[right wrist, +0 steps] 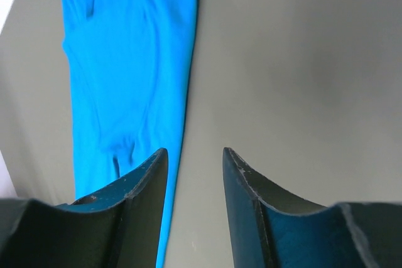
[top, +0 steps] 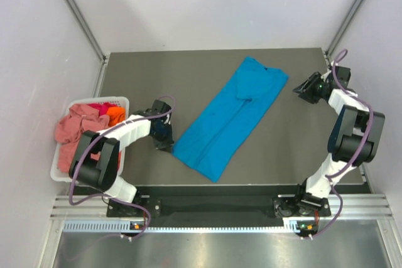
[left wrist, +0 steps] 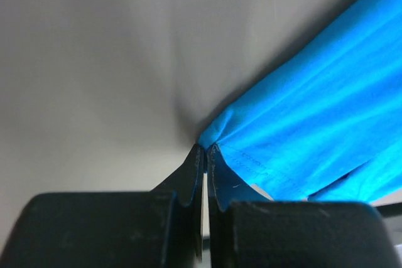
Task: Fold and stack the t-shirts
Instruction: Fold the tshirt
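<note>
A turquoise-blue t-shirt (top: pixel 231 117) lies folded lengthwise into a long strip, running diagonally across the middle of the dark table. My left gripper (top: pixel 167 144) is at the strip's near-left corner and is shut on that corner; the left wrist view shows the cloth (left wrist: pixel 314 117) pinched at the fingertips (left wrist: pixel 196 155). My right gripper (top: pixel 300 92) is open and empty, just right of the strip's far end; the right wrist view shows the shirt (right wrist: pixel 125 67) to the left of the fingers (right wrist: pixel 151 174). Salmon-pink (top: pixel 75 127), orange (top: pixel 115 115) and red (top: pixel 96 107) t-shirts lie bunched in the basket.
A white slatted plastic basket (top: pixel 119 101) stands at the table's left edge, beside the left arm. The grey table (top: pixel 169 80) is walled by white panels on the back and sides.
</note>
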Robot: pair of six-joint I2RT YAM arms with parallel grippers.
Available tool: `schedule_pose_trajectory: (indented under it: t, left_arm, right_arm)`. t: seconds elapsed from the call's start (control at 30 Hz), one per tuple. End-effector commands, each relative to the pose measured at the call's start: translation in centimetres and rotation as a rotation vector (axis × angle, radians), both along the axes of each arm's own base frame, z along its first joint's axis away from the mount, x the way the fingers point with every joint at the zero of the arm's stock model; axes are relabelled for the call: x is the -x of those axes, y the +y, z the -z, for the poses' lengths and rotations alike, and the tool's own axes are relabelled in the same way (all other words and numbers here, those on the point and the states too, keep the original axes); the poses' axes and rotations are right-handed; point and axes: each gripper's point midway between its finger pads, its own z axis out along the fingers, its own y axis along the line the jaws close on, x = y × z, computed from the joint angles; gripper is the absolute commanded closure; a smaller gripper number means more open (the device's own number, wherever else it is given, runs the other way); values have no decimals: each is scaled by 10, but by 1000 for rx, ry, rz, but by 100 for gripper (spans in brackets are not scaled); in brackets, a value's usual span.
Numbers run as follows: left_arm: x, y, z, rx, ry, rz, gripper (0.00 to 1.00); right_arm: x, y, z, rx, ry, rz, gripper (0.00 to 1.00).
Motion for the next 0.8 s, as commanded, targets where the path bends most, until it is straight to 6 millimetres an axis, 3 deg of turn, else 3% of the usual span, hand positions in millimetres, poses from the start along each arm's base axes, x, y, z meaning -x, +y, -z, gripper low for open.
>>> schedule_pose_trajectory:
  t: [0.0, 0.07, 0.2, 0.3, 0.33, 0.43, 0.53, 0.7, 0.77]
  left_arm:
    - [30, 1, -2, -55, 65, -9, 100]
    - [32, -5, -5, -30, 77, -9, 100]
    - [31, -6, -9, -29, 70, -25, 80]
    - [20, 6, -17, -106, 34, -31, 71]
    - [8, 10, -26, -139, -6, -41, 70]
    - [-14, 13, -45, -174, -84, -36, 68]
    - [-31, 10, -62, -174, -151, -16, 67]
    - [-44, 0, -73, -134, -191, 27, 68]
    - [-46, -5, -72, -116, -199, 61, 69]
  right_arm:
    - [-42, -2, -22, 9, -131, -25, 59]
    - [-54, -2, -10, -14, -128, -25, 57]
    - [-77, 4, -1, -50, -143, -37, 56]
    - [-99, 10, 2, -43, -177, -52, 56]
    - [-103, 11, 16, -51, -153, -54, 56]
    - [-122, 17, 14, -50, -170, -61, 56]
    - [-136, 20, 35, -52, -134, -51, 56]
    - [-152, 18, 45, -31, -108, -22, 58]
    - [-158, 17, 51, -29, -101, -19, 63]
